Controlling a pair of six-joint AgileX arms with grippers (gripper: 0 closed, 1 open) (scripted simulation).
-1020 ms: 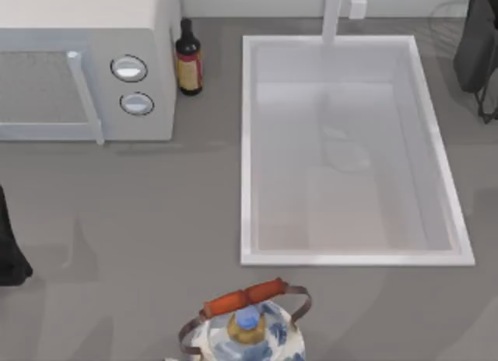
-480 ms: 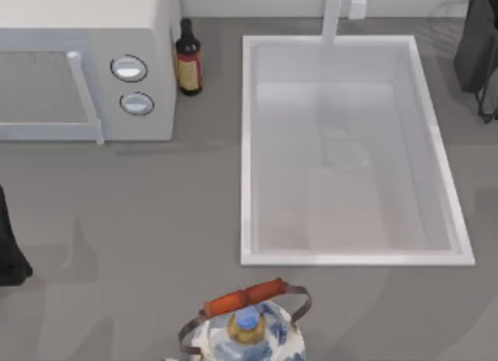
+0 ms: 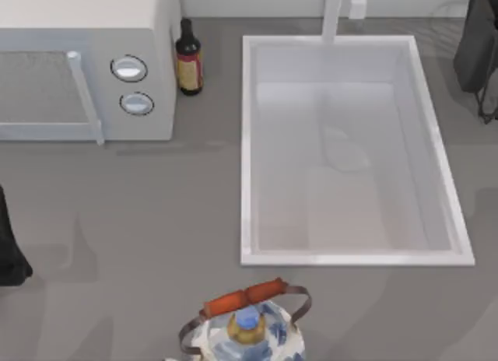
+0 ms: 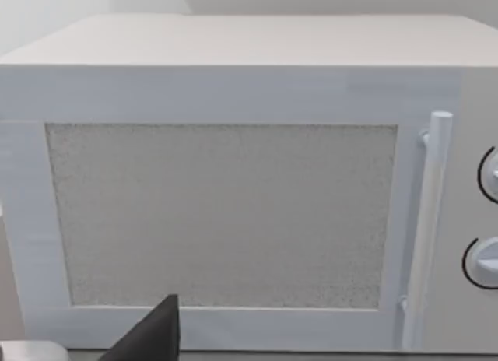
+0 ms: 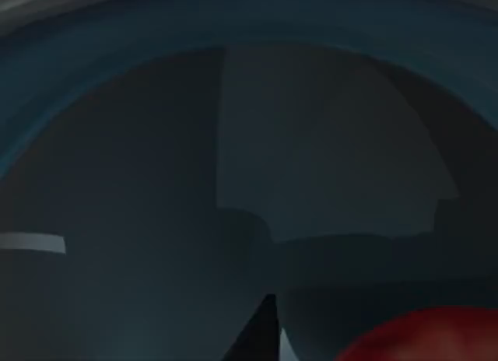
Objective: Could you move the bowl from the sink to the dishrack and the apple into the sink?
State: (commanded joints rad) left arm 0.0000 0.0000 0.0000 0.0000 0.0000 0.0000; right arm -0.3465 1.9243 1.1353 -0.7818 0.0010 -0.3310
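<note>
The white sink (image 3: 247,143) lies right of centre in the top view, with its pale floor showing and the faucet (image 3: 333,11) at its back rim. Faint grey wires of the dishrack (image 3: 445,20) show at the back right corner. My right arm (image 3: 476,50) hangs over that corner. Its wrist view is dark. It looks from very close into the bowl (image 5: 233,143), which has a dark teal inside and a blue wall. The top of the red apple (image 5: 420,339) shows at the picture's edge. My left arm (image 3: 9,252) is parked at the table's left edge.
A white microwave (image 3: 78,65) stands at the back left, and the left wrist view faces its door (image 4: 226,213). A dark bottle (image 3: 187,59) stands beside it. A blue-and-white kettle (image 3: 247,334) with an orange handle stands at the front, near the sink's front rim.
</note>
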